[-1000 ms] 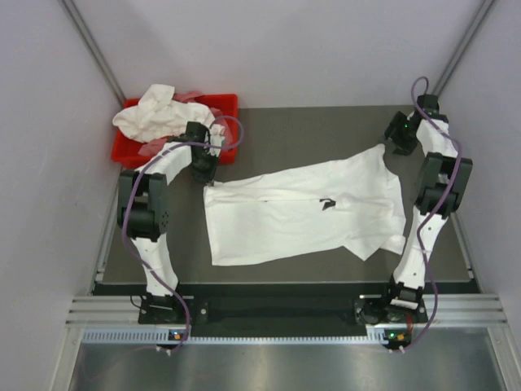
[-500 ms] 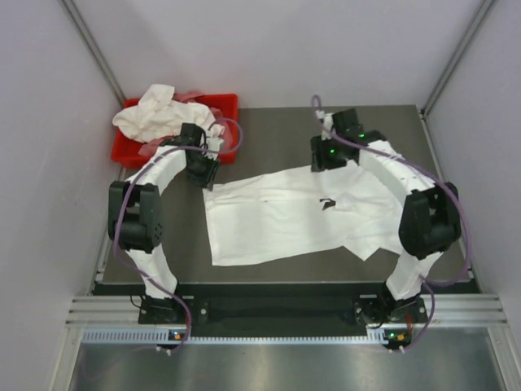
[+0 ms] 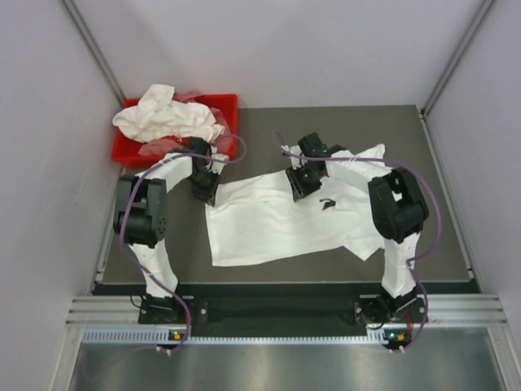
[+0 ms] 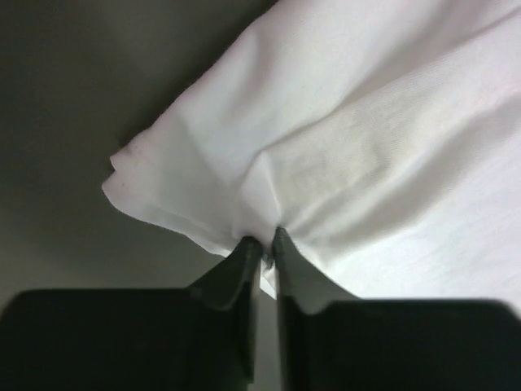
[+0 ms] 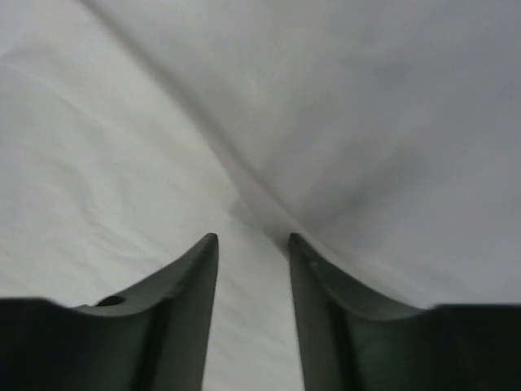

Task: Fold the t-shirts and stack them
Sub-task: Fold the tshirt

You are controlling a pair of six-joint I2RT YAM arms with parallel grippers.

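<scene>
**Pinched at one end, open over the middle**

A white cotton t-shirt [image 3: 277,224] lies spread and somewhat rumpled across the middle of the dark grey counter [image 3: 326,273], its length running left to right. The left gripper [image 3: 205,189] [image 4: 267,241] sits at the cloth's far-left corner. Its two dark fingers are all but closed on a pleat of the shirt's edge, and the fabric bunches where they pinch. The right gripper [image 3: 299,184] [image 5: 252,240] hangs low over the shirt's far edge near the middle, fingers parted. A soft crease of cloth runs toward the gap, and nothing is clamped between them. In the counter's far left corner a red plastic bin [image 3: 230,101] holds a crumpled heap of white shirts [image 3: 163,118].
</scene>
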